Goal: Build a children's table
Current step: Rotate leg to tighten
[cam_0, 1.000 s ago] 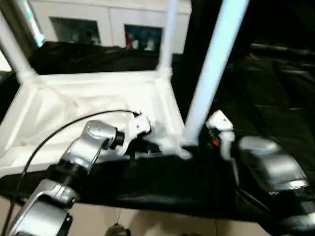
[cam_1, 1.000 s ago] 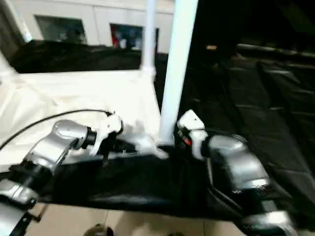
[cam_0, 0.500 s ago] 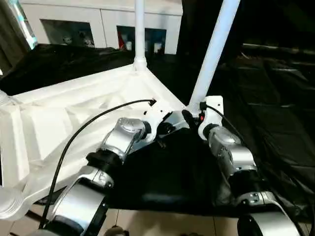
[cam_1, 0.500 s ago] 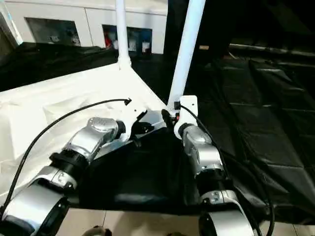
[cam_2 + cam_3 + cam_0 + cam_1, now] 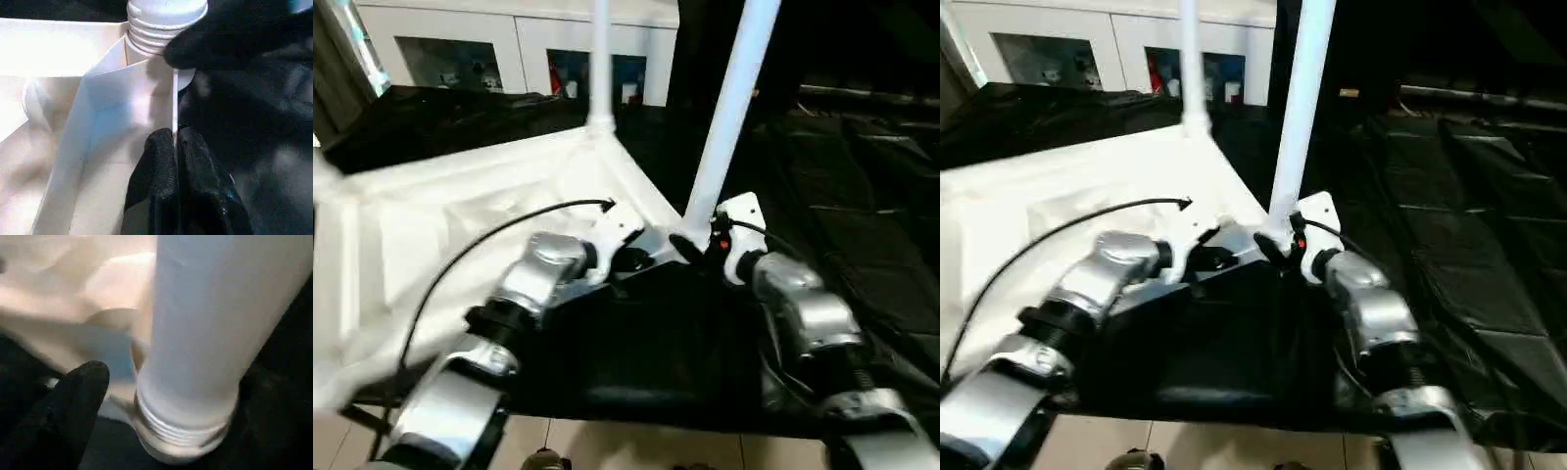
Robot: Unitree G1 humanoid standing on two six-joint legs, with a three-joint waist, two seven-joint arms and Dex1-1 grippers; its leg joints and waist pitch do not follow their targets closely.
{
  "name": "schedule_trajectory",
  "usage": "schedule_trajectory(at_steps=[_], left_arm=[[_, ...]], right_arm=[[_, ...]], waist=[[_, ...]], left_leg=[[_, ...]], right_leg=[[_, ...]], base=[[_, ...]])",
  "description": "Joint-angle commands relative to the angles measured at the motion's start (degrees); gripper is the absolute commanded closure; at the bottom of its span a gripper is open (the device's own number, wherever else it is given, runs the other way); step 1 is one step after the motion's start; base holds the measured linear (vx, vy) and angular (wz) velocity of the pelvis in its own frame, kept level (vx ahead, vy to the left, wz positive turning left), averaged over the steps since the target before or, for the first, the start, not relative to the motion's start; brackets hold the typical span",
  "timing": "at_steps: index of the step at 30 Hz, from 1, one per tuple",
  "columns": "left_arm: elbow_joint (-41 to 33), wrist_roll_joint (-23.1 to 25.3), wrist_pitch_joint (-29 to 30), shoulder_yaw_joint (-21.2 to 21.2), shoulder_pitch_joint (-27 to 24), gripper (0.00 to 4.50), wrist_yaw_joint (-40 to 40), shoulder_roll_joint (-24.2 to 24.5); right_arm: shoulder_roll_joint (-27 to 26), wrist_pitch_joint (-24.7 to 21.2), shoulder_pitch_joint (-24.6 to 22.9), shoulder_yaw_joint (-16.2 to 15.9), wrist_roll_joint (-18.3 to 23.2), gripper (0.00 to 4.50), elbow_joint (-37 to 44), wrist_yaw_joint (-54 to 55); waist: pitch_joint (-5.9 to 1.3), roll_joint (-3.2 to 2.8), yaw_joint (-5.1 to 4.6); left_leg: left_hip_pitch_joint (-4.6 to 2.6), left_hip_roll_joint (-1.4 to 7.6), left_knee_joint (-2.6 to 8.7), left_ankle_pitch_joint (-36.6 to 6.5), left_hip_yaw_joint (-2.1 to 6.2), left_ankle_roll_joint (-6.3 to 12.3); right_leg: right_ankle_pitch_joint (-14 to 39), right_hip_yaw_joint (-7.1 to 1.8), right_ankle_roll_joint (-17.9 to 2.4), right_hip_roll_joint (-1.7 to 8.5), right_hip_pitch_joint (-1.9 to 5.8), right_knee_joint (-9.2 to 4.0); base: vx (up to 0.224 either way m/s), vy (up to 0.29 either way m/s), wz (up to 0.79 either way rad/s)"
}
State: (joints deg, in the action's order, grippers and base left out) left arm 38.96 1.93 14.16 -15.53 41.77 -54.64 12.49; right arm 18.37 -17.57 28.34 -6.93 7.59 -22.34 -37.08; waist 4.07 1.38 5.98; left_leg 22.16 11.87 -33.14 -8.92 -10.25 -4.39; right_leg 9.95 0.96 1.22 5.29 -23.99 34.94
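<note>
At near corner, left hand (image 5: 174, 147) pinches tabletop (image 5: 460, 206) rim; right hand (image 5: 697, 245) around leg (image 5: 729, 108); cabinet (image 5: 519, 39) behind.

The two head views look forward and down over both forearms from slightly offset spots. Each wrist view sits very close, facing the same threaded leg (image 5: 164, 19) base at the tabletop (image 5: 460, 211) corner, which all four views share
</note>
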Motion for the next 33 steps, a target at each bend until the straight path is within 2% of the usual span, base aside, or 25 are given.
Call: schedule_trajectory(at_steps=[1, 4, 6, 7, 9, 13, 17, 19, 22, 24, 26, 28, 29, 33], left_arm=[[-2.89, -3.27, -3.16, -0.48, -1.55, 4.50, -6.86, 0.95], [-5.24, -4.46, -2.61, -0.94, -2.52, 4.50, -10.45, 2.26], [-8.48, -5.35, -1.07, -1.94, -3.74, 4.50, -14.44, 4.09], [-9.06, -5.37, -1.05, -2.21, -4.01, 4.50, -15.34, 4.55], [-9.60, -5.44, -1.18, -2.29, -4.40, 4.50, -16.58, 5.18], [-10.04, -5.49, -1.19, -2.17, -4.67, 4.50, -16.98, 5.44], [-10.89, -5.64, -0.71, -2.18, -5.03, 4.50, -17.44, 5.68], [-11.36, -5.49, -0.33, -2.13, -5.24, 4.50, -17.59, 5.64], [-11.37, -5.40, -0.28, -2.11, -5.27, 4.50, -17.61, 5.69], [-11.37, -5.36, -0.29, -2.11, -5.28, 4.50, -17.59, 5.74], [-11.43, -5.34, -0.25, -2.10, -5.34, 4.50, -17.59, 5.87], [-11.52, -5.27, -0.19, -2.09, -5.41, 4.50, -17.60, 5.95], [-11.64, -5.27, -0.09, -2.05, -5.47, 4.50, -17.59, 5.99], [-11.68, -5.24, 0.09, -1.99, -5.51, 4.50, -17.56, 6.08]], right_arm=[[4.06, -0.02, -1.76, -1.93, -0.13, 0.06, 3.82, -7.50], [5.79, -0.31, -2.30, -2.09, 0.88, 0.06, 5.22, -10.57], [7.68, -1.11, -2.79, -2.41, 2.41, 0.06, 6.91, -14.16], [8.28, -1.34, -2.95, -2.68, 2.68, 0.06, 7.41, -15.42], [9.48, -1.87, -3.41, -3.66, 3.01, 0.06, 8.82, -18.03], [9.35, -1.83, -3.53, -3.68, 3.32, 0.06, 9.27, -18.27], [9.07, -2.32, -3.55, -3.66, 3.54, 0.06, 9.52, -19.06], [9.18, -2.87, -3.66, -3.99, 3.60, 0.32, 9.69, -19.82], [9.35, -3.11, -3.79, -4.15, 3.71, 0.43, 9.81, -20.08], [9.44, -2.99, -3.82, -4.32, 3.56, 0.77, 9.62, -20.11], [9.53, -2.85, -3.90, -4.57, 3.30, 0.81, 9.47, -20.29], [9.49, -2.86, -3.94, -4.65, 3.13, 0.96, 9.45, -20.29], [9.35, -2.97, -3.94, -4.59, 3.16, 1.18, 9.51, -20.29], [9.05, -3.03, -3.63, -4.74, 2.96, 1.40, 9.19, -20.51]], waist=[[-3.92, 0.60, 0.27], [-3.83, 0.58, 0.22], [-3.78, 0.55, 0.35], [-3.76, 0.30, 0.41], [-3.69, 0.39, 0.60], [-3.71, 0.54, 0.74], [-3.78, 0.61, 0.77], [-3.81, 0.61, 0.75], [-3.76, 0.68, 0.80], [-3.74, 0.68, 0.81], [-3.72, 0.63, 0.78], [-3.74, 0.70, 0.77], [-3.77, 0.76, 0.82], [-3.79, 0.85, 0.79]], left_leg=[[-0.93, 0.52, 3.71, -12.36, -0.32, 2.61], [-0.95, 0.43, 3.79, -13.70, -0.43, 2.34], [-1.11, 0.75, 3.98, -15.11, -0.28, 1.85], [-1.37, 0.87, 3.95, -15.36, -0.38, 1.85], [-1.24, 0.79, 3.99, -15.41, -0.40, 1.79], [-1.18, 0.76, 4.08, -15.94, -0.32, 1.13], [-1.12, 0.71, 3.98, -14.50, -0.36, 1.29], [-1.03, 0.67, 3.88, -13.65, -0.42, 1.59], [-1.01, 0.67, 3.90, -13.70, -0.42, 1.67], [-1.01, 0.65, 3.90, -13.87, -0.42, 1.60], [-1.06, 0.67, 3.96, -14.13, -0.38, 1.41], [-1.02, 0.65, 3.93, -14.02, -0.38, 1.38], [-1.03, 0.68, 3.91, -13.81, -0.38, 1.45], [-1.03, 0.67, 3.89, -13.63, -0.41, 1.55]], right_leg=[[7.13, -0.85, -11.82, 1.53, 3.13, -3.80], [9.59, -0.84, -12.30, 1.60, 2.79, -3.98], [11.68, -0.90, -12.05, 1.83, 2.81, -4.04], [11.44, -0.98, -12.33, 1.66, 2.41, -4.08], [11.39, -0.94, -12.40, 1.59, 2.47, -4.02], [13.38, -0.96, -11.58, 1.84, 2.44, -4.16], [12.14, -0.97, -11.53, 1.75, 2.44, -4.02], [10.38, -0.94, -11.98, 1.66, 2.49, -3.84], [10.88, -0.94, -11.90, 1.72, 2.51, -3.91], [11.35, -0.95, -11.78, 1.74, 2.51, -3.95], [11.74, -0.93, -11.65, 1.70, 2.47, -3.97], [11.75, -0.94, -11.55, 1.75, 2.53, -3.96], [11.67, -0.95, -11.55, 1.79, 2.53, -3.93], [11.68, -0.94, -11.55, 1.75, 2.51, -3.93]], base=[[0.000, 0.000, 0.00], [0.000, 0.000, 0.00], [0.000, 0.000, 0.00], [0.000, 0.000, 0.00], [0.000, 0.000, 0.00], [0.000, 0.000, 0.00], [0.000, 0.000, 0.00], [0.000, 0.000, 0.00], [0.000, 0.000, 0.00], [0.000, 0.000, 0.00], [0.000, 0.000, 0.00], [0.000, 0.000, 0.00], [0.000, 0.000, 0.00], [0.000, 0.000, 0.00]])
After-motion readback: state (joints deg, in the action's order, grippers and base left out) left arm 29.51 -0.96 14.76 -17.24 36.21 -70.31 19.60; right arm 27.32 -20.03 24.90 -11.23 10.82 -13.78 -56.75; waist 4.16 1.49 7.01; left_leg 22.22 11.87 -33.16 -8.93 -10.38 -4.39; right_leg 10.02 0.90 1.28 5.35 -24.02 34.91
